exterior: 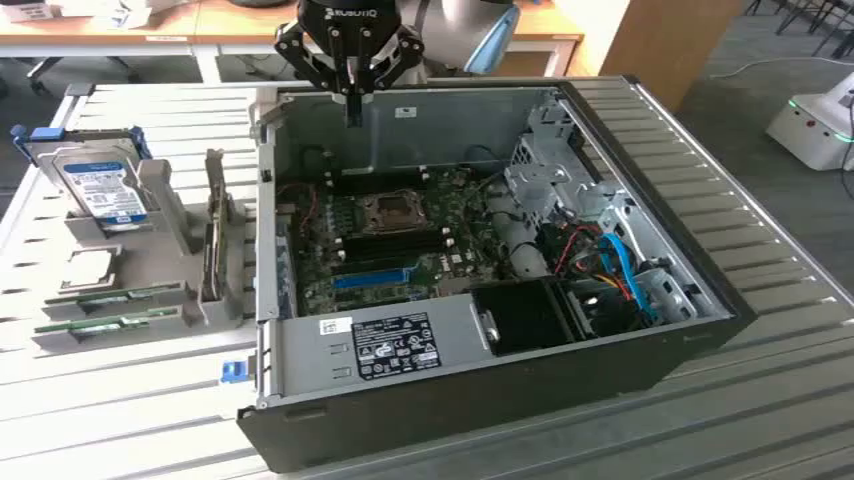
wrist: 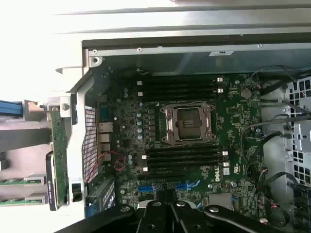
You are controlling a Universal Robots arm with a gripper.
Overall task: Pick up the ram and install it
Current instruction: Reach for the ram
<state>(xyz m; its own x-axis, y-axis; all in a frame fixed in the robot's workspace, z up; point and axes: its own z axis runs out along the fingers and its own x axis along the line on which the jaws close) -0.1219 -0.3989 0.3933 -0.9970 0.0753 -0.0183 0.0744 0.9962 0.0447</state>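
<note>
Slatted table (exterior: 134, 420) carries the open case (exterior: 534, 400). My gripper (exterior: 352, 118), fingers pressed together on nothing, hangs upper centre; the ram (exterior: 118, 296) lies well apart, lower left, long axis left-right.

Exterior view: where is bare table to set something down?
Table slats are bare in front of the grey holder and to the exterior view's right of the computer case. The holder, with hard drive and ram sticks, is crowded.

the claw (wrist: 167, 195) is partly cut off.
</note>
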